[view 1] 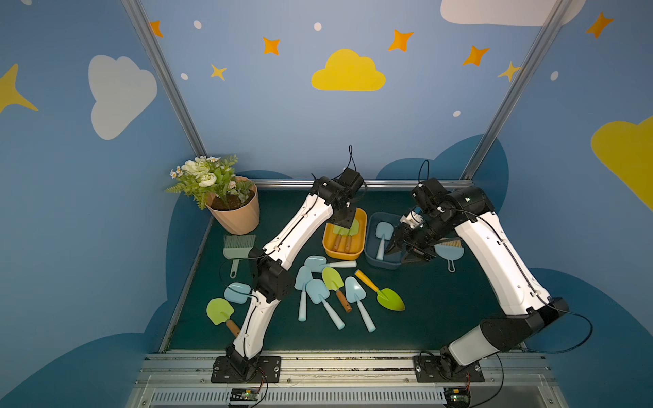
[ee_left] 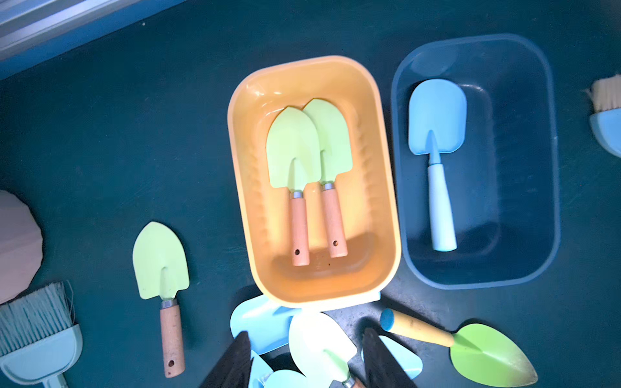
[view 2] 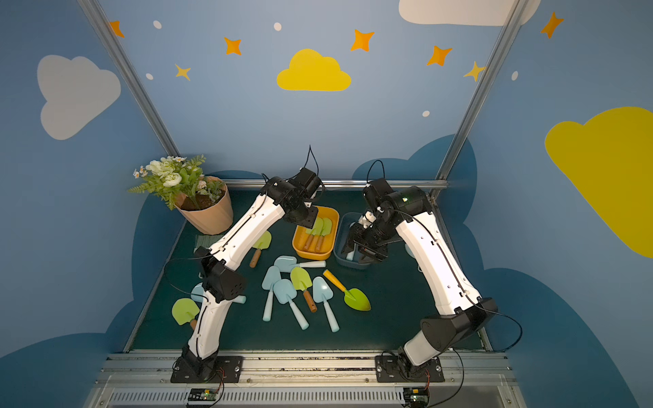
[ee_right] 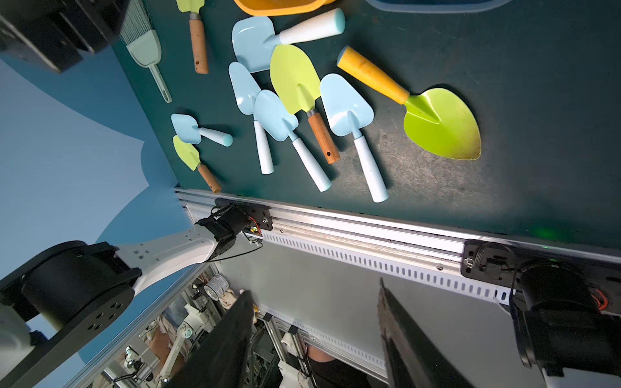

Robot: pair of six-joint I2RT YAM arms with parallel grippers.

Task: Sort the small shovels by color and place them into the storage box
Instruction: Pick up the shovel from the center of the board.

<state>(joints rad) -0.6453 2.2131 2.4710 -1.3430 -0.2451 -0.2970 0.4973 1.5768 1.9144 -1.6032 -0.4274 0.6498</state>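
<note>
The main hazard sits in the lower centre of both top views. The loose pile (view 1: pixel 318 290) of small shovels lies with blades overlapping, and a lime-green shovel (view 1: pixel 334 281) touches light blue ones on both sides. A pinch there would likely drag a neighbour along and put the wrong colour in a box. At lower left, a green-bladed shovel (view 1: pixel 219 311) has its handle under the left arm, which makes it awkward to reach.

Farther up, right of centre, the right gripper (view 1: pixel 397 256) hangs with jaws parted and empty over the near end of the blue box (view 1: pixel 367 243); a low move could nudge it. The left gripper (view 1: pixel 349 228), also spread and holding nothing, hovers above the yellow box (view 1: pixel 342 255). Beyond, the grey-green brush (view 1: pixel 238 247) and the light blue brush (view 1: pixel 448 252) share the shovels' colours and could be mistaken for them.

The shovels look smooth and thin-bladed, with slim round handles: pale on blue, brown wood on green, plus one orange-handled shovel (view 1: pixel 381 291). Two green shovels (ee_left: pixel 292 151) lie side by side in the yellow box, and one blue shovel (ee_left: pixel 437 117) lies in the blue box.
</note>
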